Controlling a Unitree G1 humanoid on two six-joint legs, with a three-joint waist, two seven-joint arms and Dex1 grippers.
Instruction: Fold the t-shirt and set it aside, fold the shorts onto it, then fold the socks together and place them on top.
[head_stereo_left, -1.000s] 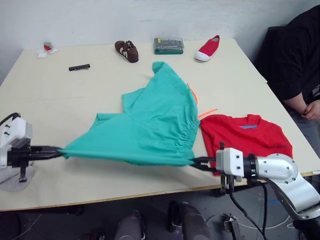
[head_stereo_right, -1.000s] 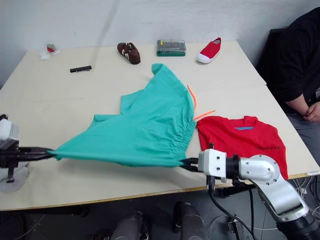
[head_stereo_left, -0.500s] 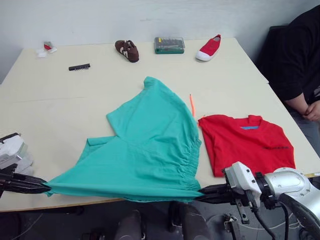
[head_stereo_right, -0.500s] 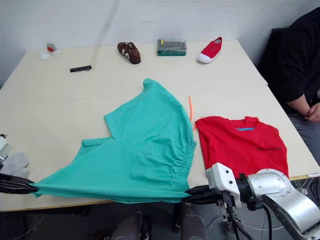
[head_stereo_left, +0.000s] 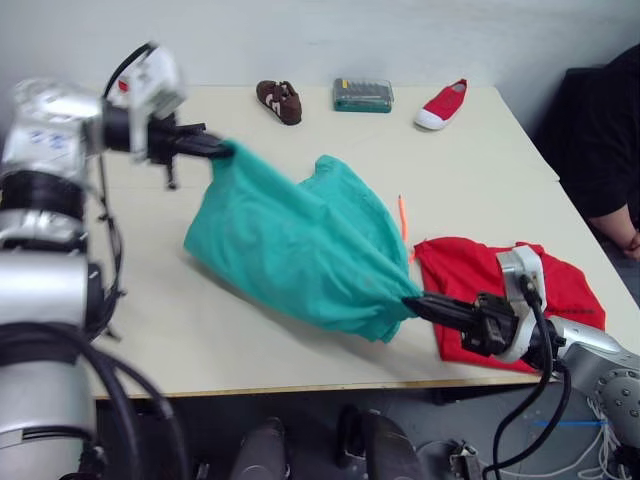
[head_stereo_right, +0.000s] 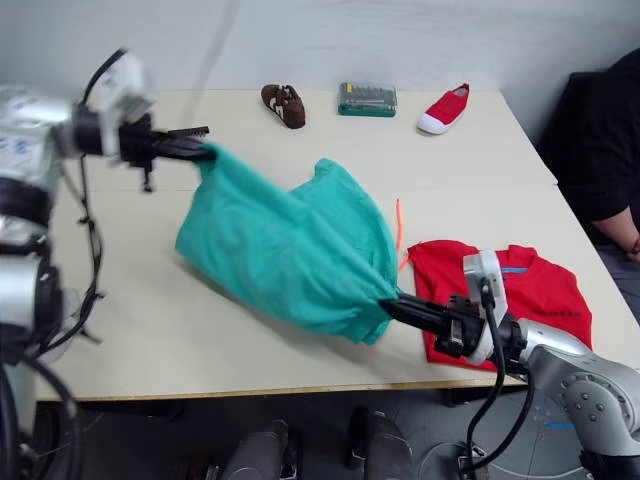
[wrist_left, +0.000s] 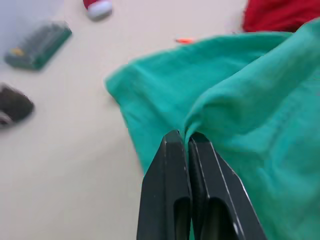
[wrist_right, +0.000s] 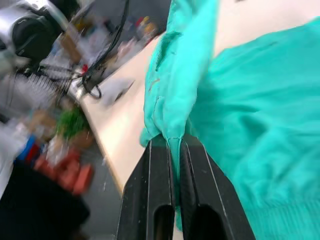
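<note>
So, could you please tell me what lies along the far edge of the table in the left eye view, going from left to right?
Brown shoe → green case → red shoe.

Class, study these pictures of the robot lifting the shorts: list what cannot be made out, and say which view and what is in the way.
- Table beneath the teal shorts: covered by them in both eye views.
- Red t-shirt, near edge: behind the right claw and its arm.
- Green case contents: too small.
- Person: cut by the right edge.
- Clutter beyond the table, right wrist view: blurred.
</note>
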